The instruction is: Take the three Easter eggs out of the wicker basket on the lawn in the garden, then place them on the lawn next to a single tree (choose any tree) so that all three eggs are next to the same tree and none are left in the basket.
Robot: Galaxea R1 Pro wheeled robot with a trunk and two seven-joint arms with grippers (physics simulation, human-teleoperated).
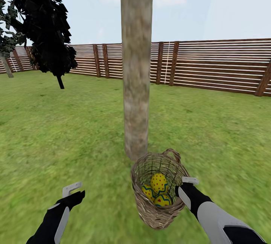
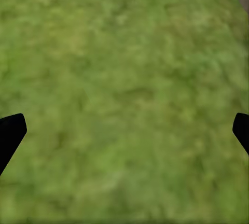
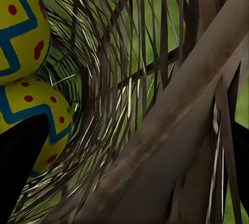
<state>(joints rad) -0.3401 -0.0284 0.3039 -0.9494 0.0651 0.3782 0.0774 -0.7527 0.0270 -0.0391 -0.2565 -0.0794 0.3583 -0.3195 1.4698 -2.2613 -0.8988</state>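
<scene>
The right gripper's [image 1: 184, 187] jaws are clamping the wicker basket's [image 1: 160, 214] rim at its three o'clock, with the Easter eggs [image 1: 159, 183] inside, by the tree; the left gripper [image 1: 73, 191] is hanging open and empty.

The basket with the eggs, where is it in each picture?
Head view: the basket is at the bottom, right of centre, in front of the tree trunk, with the right gripper at its rim.
Left wrist view: not in it, just grass.
Right wrist view: its woven wall is seen close up.
Shared landmark: the yellow eggs.
</scene>
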